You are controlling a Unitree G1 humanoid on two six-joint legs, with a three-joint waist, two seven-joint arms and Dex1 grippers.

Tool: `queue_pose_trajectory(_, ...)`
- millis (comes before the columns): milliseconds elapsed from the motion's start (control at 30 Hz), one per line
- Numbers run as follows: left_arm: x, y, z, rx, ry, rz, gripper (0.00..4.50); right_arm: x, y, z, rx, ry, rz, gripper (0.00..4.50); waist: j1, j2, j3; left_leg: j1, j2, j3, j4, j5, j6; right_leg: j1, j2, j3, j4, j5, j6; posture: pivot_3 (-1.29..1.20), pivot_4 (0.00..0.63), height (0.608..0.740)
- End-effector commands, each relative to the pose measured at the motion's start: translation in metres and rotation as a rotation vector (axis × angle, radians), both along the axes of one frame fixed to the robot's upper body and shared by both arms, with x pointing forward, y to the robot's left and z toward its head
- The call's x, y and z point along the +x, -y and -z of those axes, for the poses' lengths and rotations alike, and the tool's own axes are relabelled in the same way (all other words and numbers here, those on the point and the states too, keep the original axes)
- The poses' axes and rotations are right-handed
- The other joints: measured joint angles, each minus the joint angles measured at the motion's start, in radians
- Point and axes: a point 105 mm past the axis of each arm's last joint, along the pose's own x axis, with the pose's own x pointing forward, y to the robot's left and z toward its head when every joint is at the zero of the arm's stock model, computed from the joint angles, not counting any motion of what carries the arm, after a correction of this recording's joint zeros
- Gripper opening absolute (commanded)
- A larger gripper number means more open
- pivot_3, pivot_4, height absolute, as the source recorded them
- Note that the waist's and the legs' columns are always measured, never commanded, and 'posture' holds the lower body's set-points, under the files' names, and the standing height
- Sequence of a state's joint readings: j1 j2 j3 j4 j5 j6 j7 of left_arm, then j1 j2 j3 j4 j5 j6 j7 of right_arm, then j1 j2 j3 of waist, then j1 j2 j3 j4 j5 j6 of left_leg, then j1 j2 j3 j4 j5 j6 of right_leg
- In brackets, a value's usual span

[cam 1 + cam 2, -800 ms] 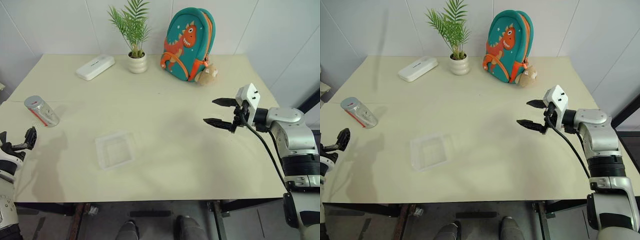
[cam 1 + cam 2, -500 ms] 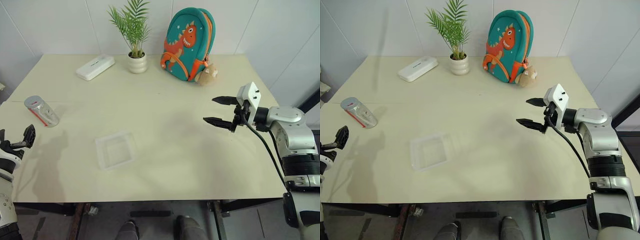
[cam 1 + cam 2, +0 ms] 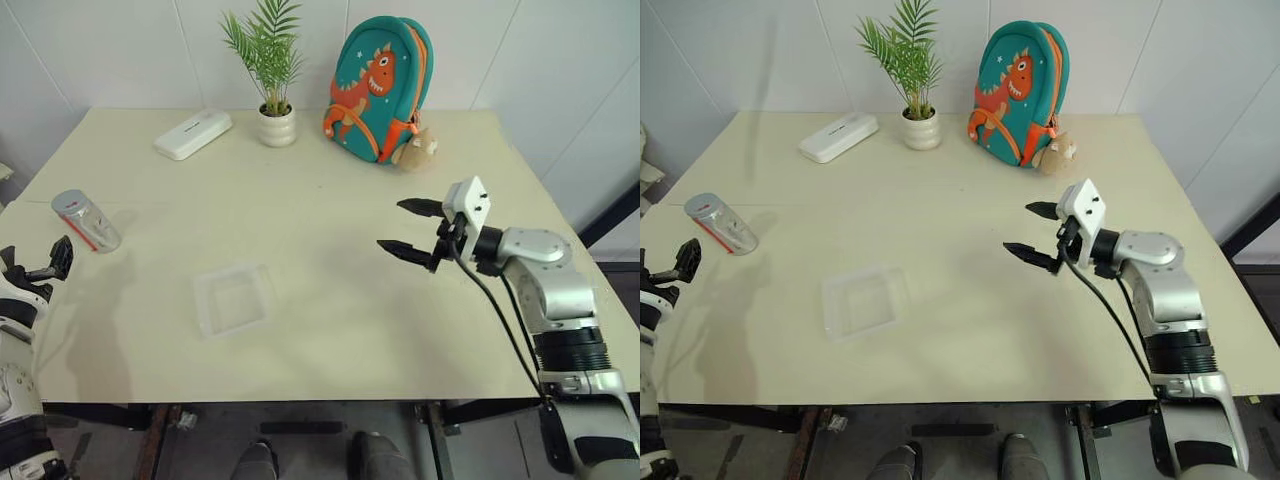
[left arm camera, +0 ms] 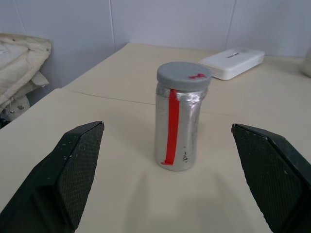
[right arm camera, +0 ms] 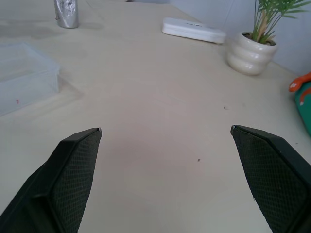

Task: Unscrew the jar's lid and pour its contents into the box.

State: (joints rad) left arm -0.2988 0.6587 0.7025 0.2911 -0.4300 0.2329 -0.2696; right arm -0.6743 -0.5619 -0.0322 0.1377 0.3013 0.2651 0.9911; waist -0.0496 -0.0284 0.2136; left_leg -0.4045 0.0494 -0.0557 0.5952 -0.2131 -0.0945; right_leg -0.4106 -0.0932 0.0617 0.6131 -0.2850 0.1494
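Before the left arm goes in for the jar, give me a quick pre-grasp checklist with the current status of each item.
1. Jar upright on the table: ok.
2. Lid on the jar: ok, seated on top; how tight, cannot tell.
3. Left tool open and lined up: ok, fingers spread wide, jar centred between them but short of it, no contact.
4. Right tool free for the lid: ok, open and holding nothing, over the table's right half, far from the jar.
5. Box ready to receive: ok, open side up, near the table's front, apart from the jar.
6. Contents inside the jar: cannot tell.
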Motion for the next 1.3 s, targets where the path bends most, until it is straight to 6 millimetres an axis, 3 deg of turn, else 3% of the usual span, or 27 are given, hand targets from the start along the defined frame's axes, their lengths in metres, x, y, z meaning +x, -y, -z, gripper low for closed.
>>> queue_pose_trajectory(33,0.007,-0.007,-0.007,0.033,-0.004,0.018,4.48,-0.006,-0.004,-0.013,0.024,0.056,0.003,4.50,0.000,0.000,0.000,0.000,0.000,0.000,0.000,0.000,0.000,0.000,0.000,0.000,0.000,0.000,0.000,0.00,0.150,0.740)
queue_pose_trajectory(167,0.024,-0.018,-0.003,0.024,-0.048,0.034,4.48,-0.007,-0.009,-0.012,0.035,0.054,0.007,4.50,-0.003,0.000,0.000,0.000,0.000,0.000,0.000,0.000,0.000,-0.001,0.000,0.000,0.001,0.000,0.000,0.00,0.150,0.740)
queue_pose_trajectory(533,0.056,-0.017,-0.005,0.030,-0.092,0.064,4.48,-0.004,-0.009,-0.014,0.049,0.079,0.031,4.50,-0.003,0.000,0.000,0.000,0.000,0.000,0.000,0.000,0.000,-0.001,0.000,0.000,0.003,0.000,0.000,0.00,0.150,0.740)
queue_pose_trajectory(800,0.067,-0.009,-0.004,0.025,-0.102,0.072,4.48,-0.004,-0.006,-0.015,0.050,0.092,0.045,4.50,-0.002,0.000,0.000,0.000,0.000,0.000,0.000,0.000,0.000,-0.001,0.000,0.000,0.004,0.000,0.000,0.00,0.150,0.740)
queue_pose_trajectory(1300,0.078,-0.004,-0.020,0.030,-0.070,0.043,4.48,-0.001,0.000,-0.021,0.034,0.114,0.071,4.50,-0.001,0.000,0.000,0.000,0.000,0.000,0.000,0.001,-0.001,-0.001,0.000,0.000,0.005,-0.001,0.001,0.00,0.150,0.740)
